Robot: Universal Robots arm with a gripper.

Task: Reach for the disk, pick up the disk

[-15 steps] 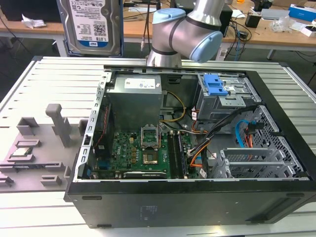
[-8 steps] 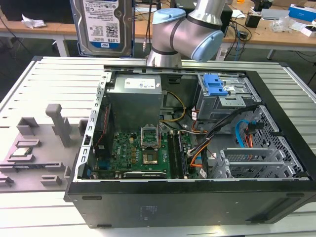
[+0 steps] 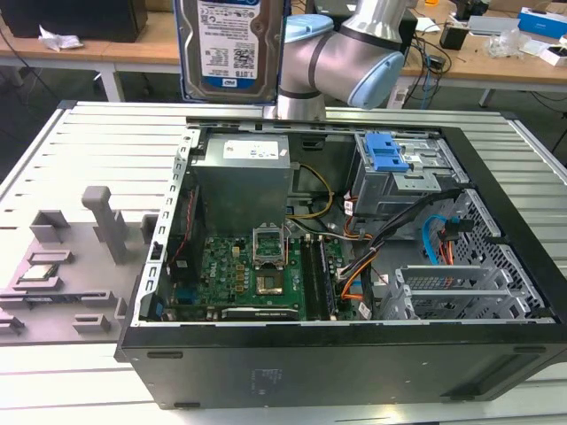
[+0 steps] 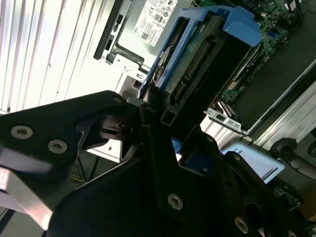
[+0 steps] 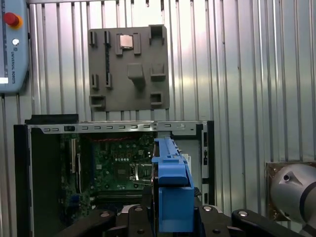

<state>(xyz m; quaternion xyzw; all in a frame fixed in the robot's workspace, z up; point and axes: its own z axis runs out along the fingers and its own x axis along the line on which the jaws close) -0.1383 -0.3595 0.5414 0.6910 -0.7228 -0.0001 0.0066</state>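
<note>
A: Surface and room?

B: Ribbed pale metal worktop. On it lies a black computer case on its side with its interior exposed: green motherboard, grey power supply, and a drive cage with a blue latch. A grey fixture plate with upright holders lies beside the case on the exterior view's left. Behind stand wooden worktops carrying cables and small boxes.

A: The disk?

B: The disk is in the air above the case's far side, standing on edge next to the robot arm. Its silver-grey face carries a white-and-blue barcode label. A blue plastic bracket runs along its edges. In the second wrist view the connector end of the disk shows as a dark pin row inside the blue frame.

A: Claw?

B: In the first wrist view the claw is closed on the disk, with black fingers against both sides of the blue bracket. The disk touches neither the case nor the worktop.
</note>
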